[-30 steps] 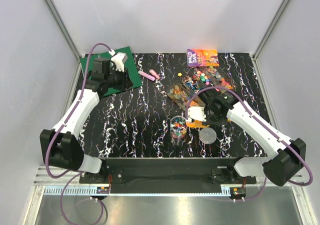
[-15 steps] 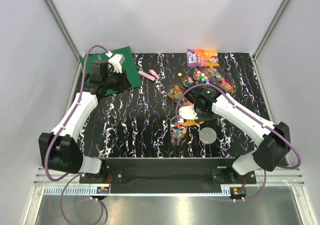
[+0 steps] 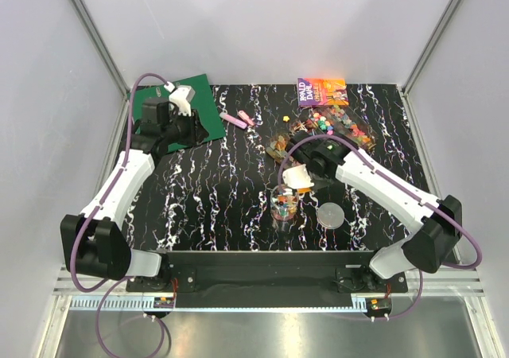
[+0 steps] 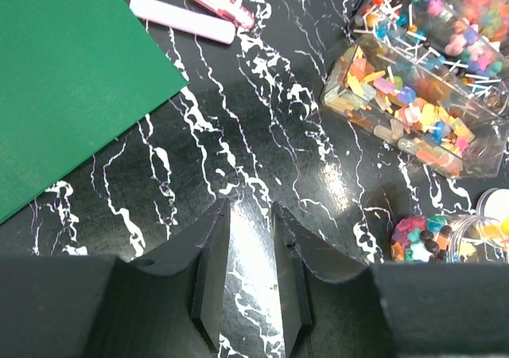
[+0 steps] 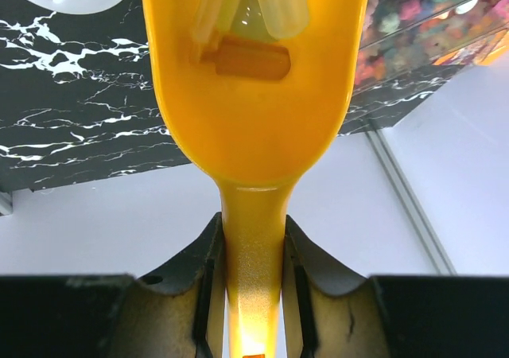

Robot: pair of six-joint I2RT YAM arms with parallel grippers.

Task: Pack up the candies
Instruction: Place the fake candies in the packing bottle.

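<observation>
Black white-veined tabletop (image 3: 215,183) fills the overhead view, with pale grey walls around it. Right of centre, the right gripper (image 5: 250,231) is clamped on the handle of a yellow scoop (image 5: 250,111). The scoop's bowl holds an amber-brown candy (image 5: 246,58) and blurred pale pieces. The bowl sits just at the upper right of a clear cup (image 3: 284,221) holding coloured candies (image 3: 282,205). More fill the clear trays (image 4: 477,155) further up, and a round lid (image 3: 331,214) lies right of the cup. At upper left, the left gripper (image 4: 248,215) hangs with its fingers narrowly parted and nothing between them, near a green mat (image 4: 64,79) and two pink highlighters (image 4: 183,20).
</observation>
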